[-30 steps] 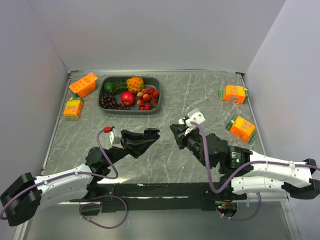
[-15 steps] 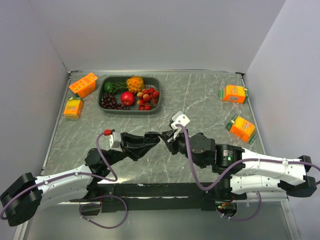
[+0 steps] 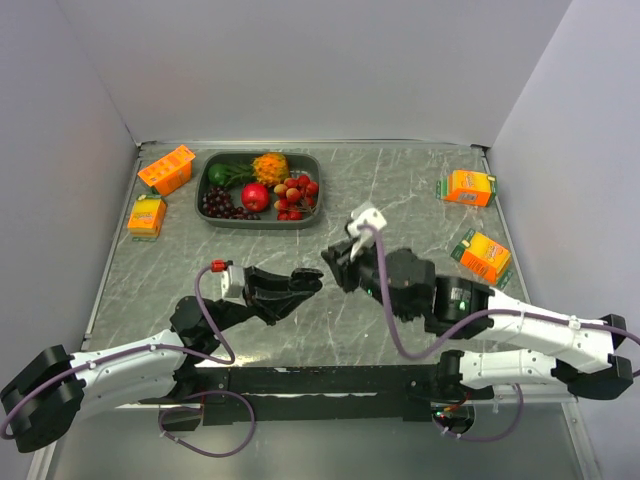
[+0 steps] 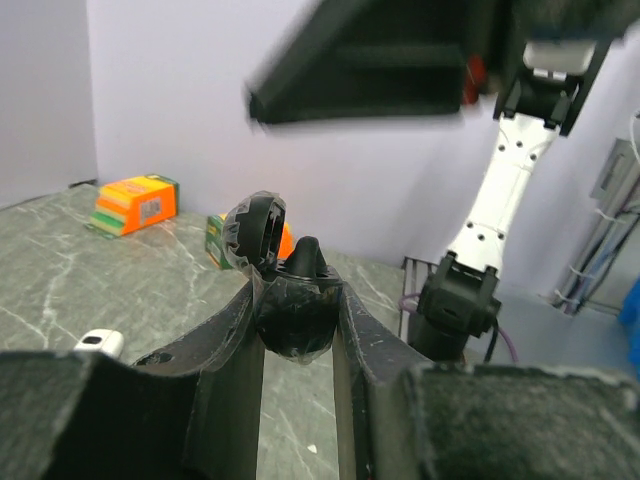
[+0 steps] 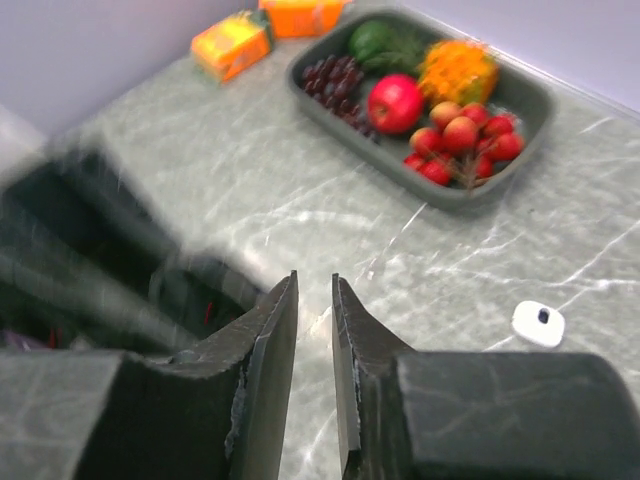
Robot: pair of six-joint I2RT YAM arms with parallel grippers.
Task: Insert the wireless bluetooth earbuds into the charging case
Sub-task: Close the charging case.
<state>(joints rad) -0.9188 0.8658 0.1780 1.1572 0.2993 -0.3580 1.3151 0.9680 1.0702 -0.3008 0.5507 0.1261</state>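
While the left gripper [image 4: 297,292] is clamped tight on the black case [image 4: 296,322], its wrist view shows the lid [image 4: 252,228] flipped open toward the upper left. What looks like a black bud [image 4: 305,258] pokes up out of the top of the case. It's dark on dark, so I can't tell how deep it sits. In the top view that gripper and the case sit just left of centre, over the grey marble table [image 3: 400,185]. The right gripper [image 3: 333,265] is just to the right and a bit higher in the frame, tips aimed toward the case, close but not touching. In the right wrist view its fingers [image 5: 275,335] are slightly apart with nothing between them, just table showing through the slit. A small white piece [image 5: 538,323] with a dark dot lies flat on the table at the lower right of that view; can't say whether it's a bud or something else. Upper left of the top view there's a tray [image 3: 203,197] of fruit with two orange boxes [image 3: 167,169] to its left. Two more sit near the right edge.
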